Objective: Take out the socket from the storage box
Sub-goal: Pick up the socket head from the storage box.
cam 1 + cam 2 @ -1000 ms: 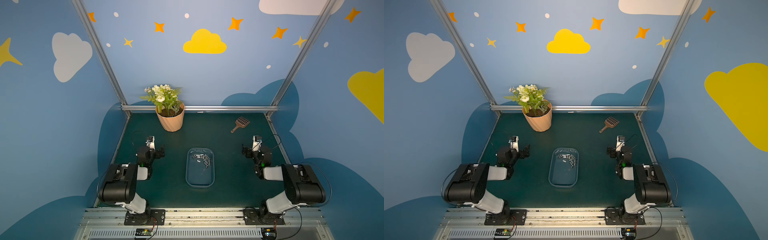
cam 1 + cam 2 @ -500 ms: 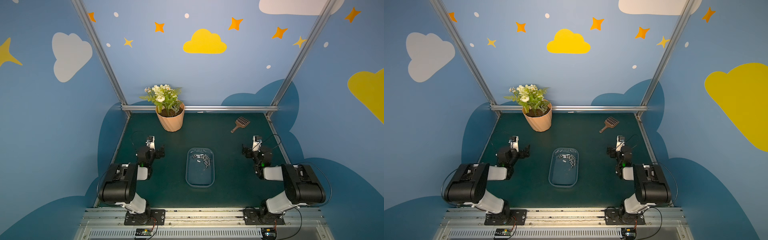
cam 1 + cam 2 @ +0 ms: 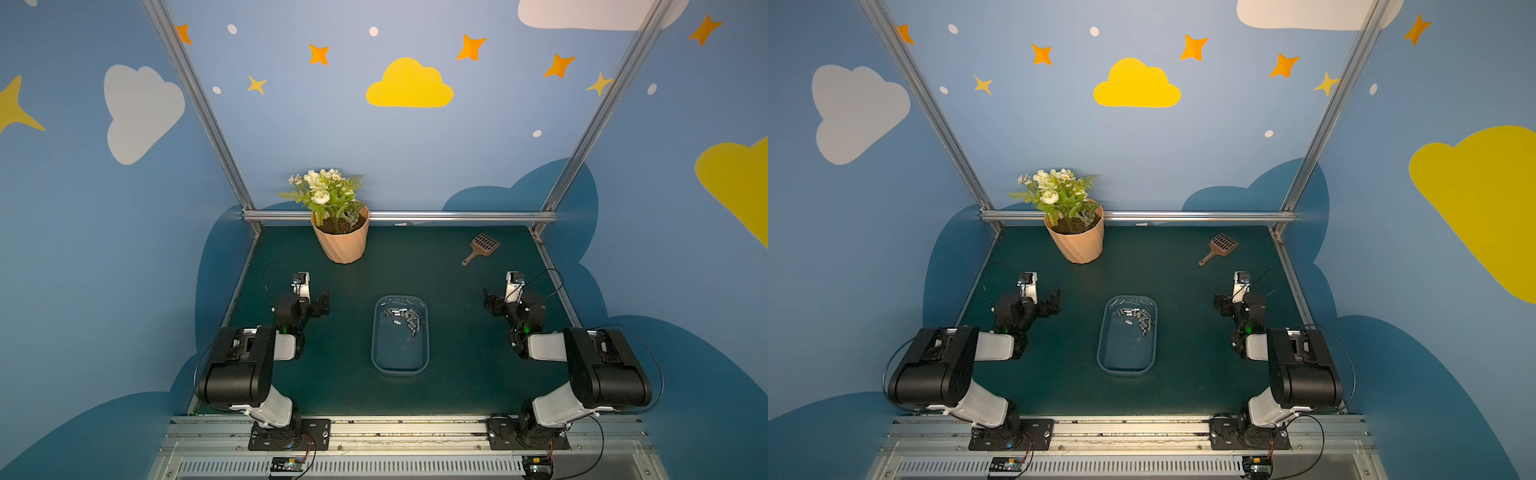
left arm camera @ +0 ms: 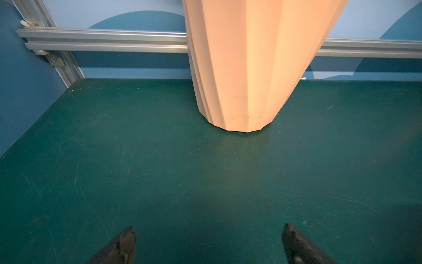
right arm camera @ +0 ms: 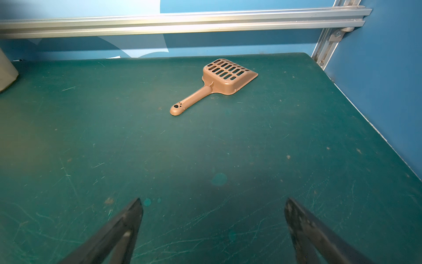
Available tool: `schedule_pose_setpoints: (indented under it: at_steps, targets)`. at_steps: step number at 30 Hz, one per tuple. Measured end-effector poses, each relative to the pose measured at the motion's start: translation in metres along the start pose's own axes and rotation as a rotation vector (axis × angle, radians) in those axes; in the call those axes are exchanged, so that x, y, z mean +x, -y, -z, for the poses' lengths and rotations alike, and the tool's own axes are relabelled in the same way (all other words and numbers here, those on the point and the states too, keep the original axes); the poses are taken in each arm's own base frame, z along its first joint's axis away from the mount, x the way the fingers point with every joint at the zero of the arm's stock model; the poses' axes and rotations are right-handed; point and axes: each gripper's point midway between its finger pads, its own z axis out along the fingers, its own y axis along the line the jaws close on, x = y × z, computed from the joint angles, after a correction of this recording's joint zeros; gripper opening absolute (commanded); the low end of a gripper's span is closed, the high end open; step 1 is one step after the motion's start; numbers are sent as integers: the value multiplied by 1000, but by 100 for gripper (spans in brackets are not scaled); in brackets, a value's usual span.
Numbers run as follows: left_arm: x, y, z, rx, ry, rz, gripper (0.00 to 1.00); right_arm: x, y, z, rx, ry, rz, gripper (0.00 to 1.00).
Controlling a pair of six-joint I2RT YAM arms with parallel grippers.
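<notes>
The storage box (image 3: 377,337) (image 3: 1100,347), a shallow translucent bluish tub, lies mid-table in both top views. Several small silvery sockets (image 3: 405,319) (image 3: 1137,321) are heaped at its far end. My left gripper (image 3: 322,301) (image 3: 1054,304) rests low on the mat well to the left of the box, open and empty. On the opposite side, just as far from the box, sits my right gripper (image 3: 490,305) (image 3: 1221,305), also open and empty. The left wrist view shows the left gripper (image 4: 209,230) over bare mat; the right gripper (image 5: 213,205) likewise in the right wrist view. Neither wrist view shows the box.
A peach ribbed flowerpot (image 3: 340,243) (image 4: 246,68) with white flowers stands at the back left, straight ahead of the left gripper. A brown slotted scoop (image 3: 480,248) (image 5: 219,82) lies at the back right. Aluminium rails (image 3: 415,216) border the green mat.
</notes>
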Motion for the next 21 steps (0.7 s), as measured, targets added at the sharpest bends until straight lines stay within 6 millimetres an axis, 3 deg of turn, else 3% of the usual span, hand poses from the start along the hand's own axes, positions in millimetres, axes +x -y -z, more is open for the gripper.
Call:
schedule_pose_setpoints:
  at_steps: [6,8,11,14,16,18,21]
  targets:
    - [0,0,-1,-5,-42,-1,98,0,-2,0,-16,1,-2,98]
    - [-20,3,0,-1,-51,-5,97,-1,-3,2,-21,-2,1,95]
    - [-75,11,10,17,5,-10,95,-10,-11,8,-44,-34,8,91]
    - [-124,24,29,69,62,8,91,-47,-29,14,-120,-29,13,86]
    - [-136,36,38,116,58,42,88,-77,-46,21,-181,-8,20,86]
    - [-133,49,43,164,15,85,84,-101,-69,31,-250,-2,38,85]
    - [-109,73,46,251,-98,159,79,-125,-110,49,-369,-21,78,77]
